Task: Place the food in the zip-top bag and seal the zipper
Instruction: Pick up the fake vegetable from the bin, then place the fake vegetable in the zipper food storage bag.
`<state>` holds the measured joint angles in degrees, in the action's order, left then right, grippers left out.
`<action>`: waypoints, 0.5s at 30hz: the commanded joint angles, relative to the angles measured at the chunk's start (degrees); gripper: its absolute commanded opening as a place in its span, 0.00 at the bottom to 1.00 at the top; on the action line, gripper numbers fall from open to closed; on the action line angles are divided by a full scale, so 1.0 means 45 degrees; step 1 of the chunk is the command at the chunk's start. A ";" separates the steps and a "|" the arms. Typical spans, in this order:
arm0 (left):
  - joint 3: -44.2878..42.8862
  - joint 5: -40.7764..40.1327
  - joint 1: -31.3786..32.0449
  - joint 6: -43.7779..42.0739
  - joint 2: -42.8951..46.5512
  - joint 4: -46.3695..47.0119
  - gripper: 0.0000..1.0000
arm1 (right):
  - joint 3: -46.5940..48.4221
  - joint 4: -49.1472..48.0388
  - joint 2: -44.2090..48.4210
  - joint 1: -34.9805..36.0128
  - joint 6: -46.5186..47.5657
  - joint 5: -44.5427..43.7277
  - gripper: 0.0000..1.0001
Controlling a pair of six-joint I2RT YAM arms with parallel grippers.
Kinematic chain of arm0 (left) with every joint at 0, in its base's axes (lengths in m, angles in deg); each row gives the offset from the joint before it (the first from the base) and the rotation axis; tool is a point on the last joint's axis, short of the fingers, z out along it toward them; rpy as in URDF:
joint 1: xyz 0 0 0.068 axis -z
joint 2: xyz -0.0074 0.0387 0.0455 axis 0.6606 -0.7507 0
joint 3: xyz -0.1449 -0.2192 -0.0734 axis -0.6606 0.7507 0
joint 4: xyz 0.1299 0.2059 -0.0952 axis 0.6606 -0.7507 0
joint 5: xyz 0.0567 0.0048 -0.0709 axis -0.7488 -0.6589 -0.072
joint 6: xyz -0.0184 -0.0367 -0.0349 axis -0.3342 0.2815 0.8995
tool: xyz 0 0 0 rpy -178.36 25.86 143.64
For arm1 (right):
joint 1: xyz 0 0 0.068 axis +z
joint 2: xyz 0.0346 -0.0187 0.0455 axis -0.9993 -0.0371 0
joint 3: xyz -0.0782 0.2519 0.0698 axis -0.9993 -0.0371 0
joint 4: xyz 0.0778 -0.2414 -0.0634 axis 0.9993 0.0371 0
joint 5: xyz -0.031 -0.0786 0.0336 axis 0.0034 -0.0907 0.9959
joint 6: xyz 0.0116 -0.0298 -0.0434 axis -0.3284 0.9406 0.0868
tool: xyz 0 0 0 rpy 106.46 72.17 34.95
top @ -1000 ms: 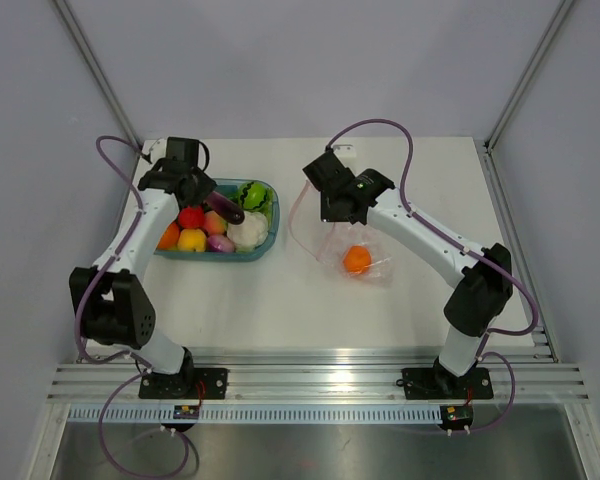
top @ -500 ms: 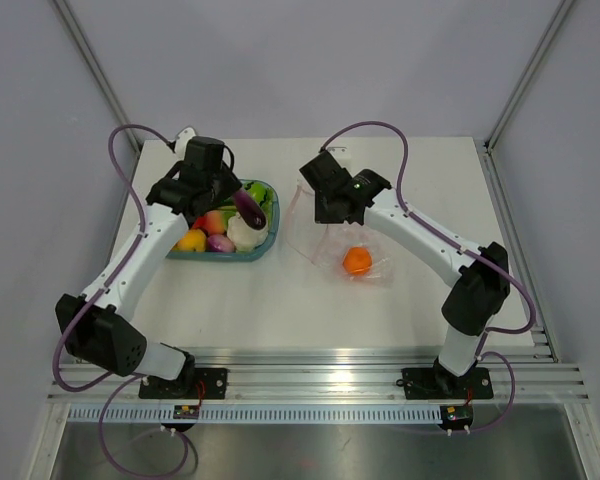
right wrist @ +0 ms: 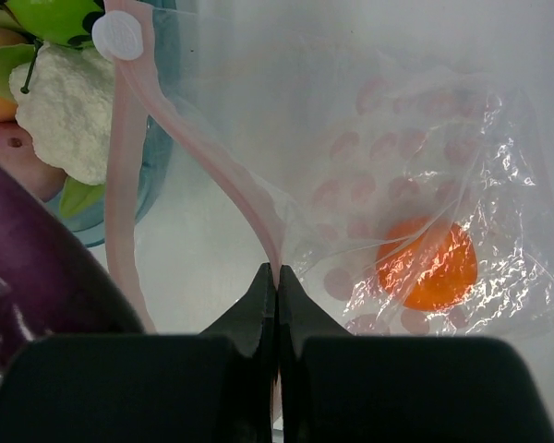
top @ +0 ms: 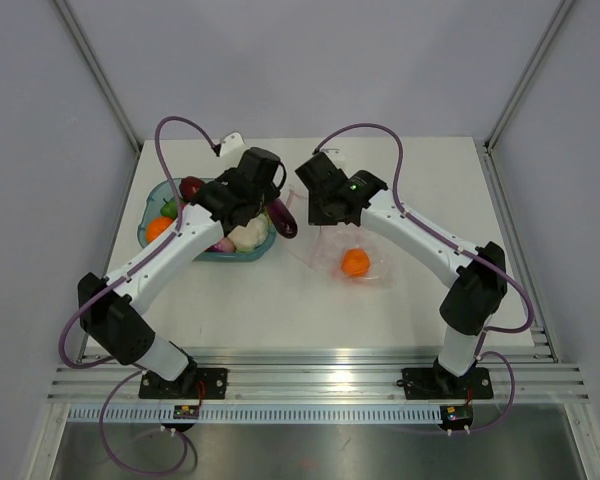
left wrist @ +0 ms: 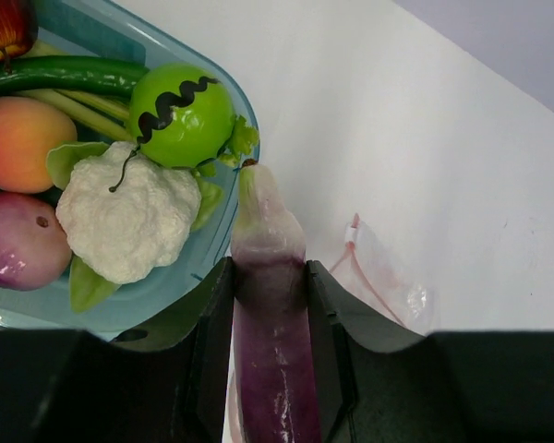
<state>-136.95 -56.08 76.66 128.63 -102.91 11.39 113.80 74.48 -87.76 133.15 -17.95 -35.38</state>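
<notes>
My left gripper (top: 277, 212) (left wrist: 268, 273) is shut on a purple eggplant (top: 284, 220) (left wrist: 269, 341), a piece of the food, held just right of the teal tray (top: 148, 228) and beside the bag's mouth. The eggplant's pale tip points forward in the left wrist view. My right gripper (top: 316, 214) (right wrist: 277, 273) is shut on the pink zipper (right wrist: 120, 185) of the clear zip-top bag (top: 368, 250) (right wrist: 415, 138), holding that edge up. An orange ball (top: 355, 262) (right wrist: 427, 266) lies inside the bag.
The tray (left wrist: 171, 57) holds a white cauliflower (top: 248, 234) (left wrist: 127, 214), a green ball (left wrist: 180, 114), a peach (left wrist: 17, 143), a purple-pink onion (left wrist: 18, 240), a red apple (top: 192, 187) and green pods. The wall rails stand behind the table.
My left arm has swung right from over the tray, carrying the eggplant to the bag's mouth. The right gripper has kept its hold on the zipper edge.
</notes>
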 commanded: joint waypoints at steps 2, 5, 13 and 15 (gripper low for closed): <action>0.0223 -0.3418 0.1370 0.0707 0.0120 0.1591 0.13 | 0.0254 -0.0635 0.0467 0.0095 -0.0335 0.0458 0.00; 0.0809 -0.4884 0.2191 0.1078 0.0023 0.2119 0.14 | 0.0039 -0.0889 0.0662 0.0075 -0.0471 0.0809 0.00; 0.2235 -0.5472 0.2564 0.1625 0.0061 0.2804 0.15 | -0.1054 -0.1747 0.1618 0.0095 -0.1174 0.0753 0.00; 0.2373 -0.5473 0.2564 0.1606 0.0159 0.2920 0.16 | -0.1250 -0.1904 0.1853 0.0075 -0.1331 0.0733 0.00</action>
<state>-127.03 -75.22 87.98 133.67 -103.04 19.91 109.13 69.61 -83.50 133.15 -21.71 -32.34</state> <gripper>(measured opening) 0.357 0.012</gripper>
